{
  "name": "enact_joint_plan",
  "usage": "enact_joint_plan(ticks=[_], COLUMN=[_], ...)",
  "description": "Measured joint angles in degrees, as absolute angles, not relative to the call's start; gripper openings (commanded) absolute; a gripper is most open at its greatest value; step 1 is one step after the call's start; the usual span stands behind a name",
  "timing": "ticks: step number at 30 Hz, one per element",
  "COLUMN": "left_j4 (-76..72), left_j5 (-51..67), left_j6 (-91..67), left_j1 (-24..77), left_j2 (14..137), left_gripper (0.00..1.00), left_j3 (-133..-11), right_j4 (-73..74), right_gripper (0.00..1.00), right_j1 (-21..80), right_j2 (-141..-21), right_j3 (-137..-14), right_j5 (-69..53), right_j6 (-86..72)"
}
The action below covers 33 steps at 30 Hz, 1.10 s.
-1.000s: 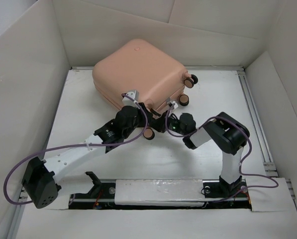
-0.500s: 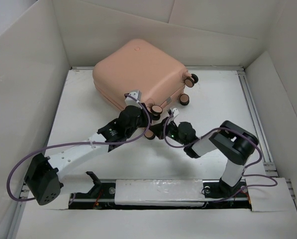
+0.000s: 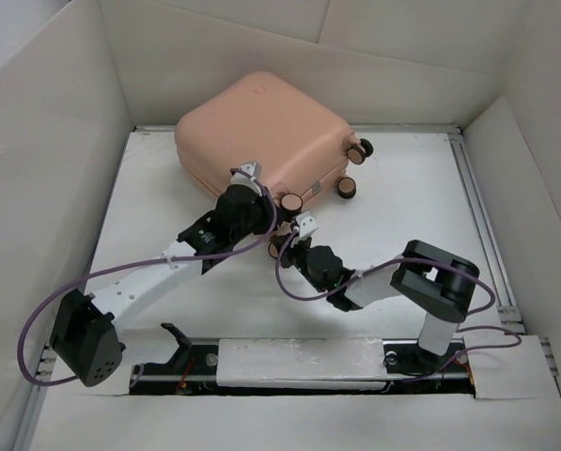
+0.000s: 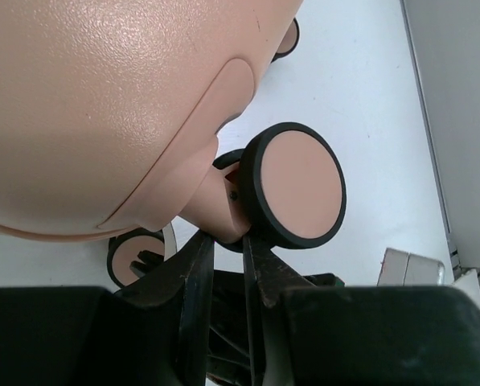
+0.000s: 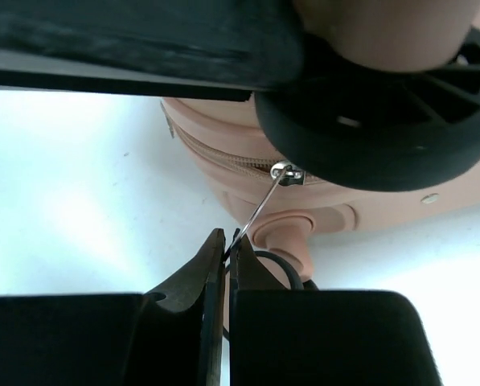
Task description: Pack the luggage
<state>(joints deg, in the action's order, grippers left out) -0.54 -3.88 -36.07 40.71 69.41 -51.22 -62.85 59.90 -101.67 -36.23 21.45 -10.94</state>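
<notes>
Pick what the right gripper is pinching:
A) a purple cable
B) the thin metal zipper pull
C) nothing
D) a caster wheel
B: in the right wrist view the right gripper is shut on the zipper pull, which leads up to the zipper of the luggage.

The luggage (image 4: 103,96) is grainy plastic, its zipper pull (image 5: 281,171) shiny metal.
</notes>
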Motion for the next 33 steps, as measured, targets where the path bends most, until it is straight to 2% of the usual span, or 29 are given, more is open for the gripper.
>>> enact_joint_plan(ticks=[6,13,14,19,22,27,30,32,33], left_j4=[7.7,11.6,10.7,2.2,0.8,2.3,3.3,3.0,2.4], left_j5=[-0.3,5.8,7.6,12.5,11.7,3.4,-0.4,-2.5,-3.7], left_j6=[-35.0,-33.8,-34.1,-36.8,-37.4,-36.6,-35.9,-35.8,-35.8], left_j1=[39.3,38.9,38.7,38.1,38.1,38.1,37.0,36.6,36.4], left_j2=[70.6,70.6,70.7,70.6,68.8,57.1,52.3,51.7,51.9], left_gripper=[0.27,0.29,0.33,0.57,0.6,0.71,0.71,0.69,0.69], left_j3=[-56.5,-59.3,-59.3,-59.8,-59.7,-56.3,-55.2,-54.2,-53.0], right_j4=[-60.9,-65.0,-65.0,-69.6,-69.8,-66.1,-62.3,-60.2,-59.7], right_gripper=[0.0,0.0,0.0,0.0,0.0,0.0,0.32,0.48,0.5], right_j1=[61.1,61.2,61.3,69.0,70.4,69.5,69.5,69.3,69.1], right_j2=[-104.4,-104.8,-103.7,-87.4,-77.0,-69.2,-69.5,-72.2,-74.1], right_j3=[-40.6,-41.7,-40.5,-25.1,-19.2,-17.0,-18.3,-21.0,-22.7], right_j5=[23.2,19.3,18.9,15.9,16.8,18.7,20.0,20.6,20.6], right_j6=[-8.3,-9.6,-9.6,-8.6,-8.6,-9.0,-9.6,-9.9,-9.9])
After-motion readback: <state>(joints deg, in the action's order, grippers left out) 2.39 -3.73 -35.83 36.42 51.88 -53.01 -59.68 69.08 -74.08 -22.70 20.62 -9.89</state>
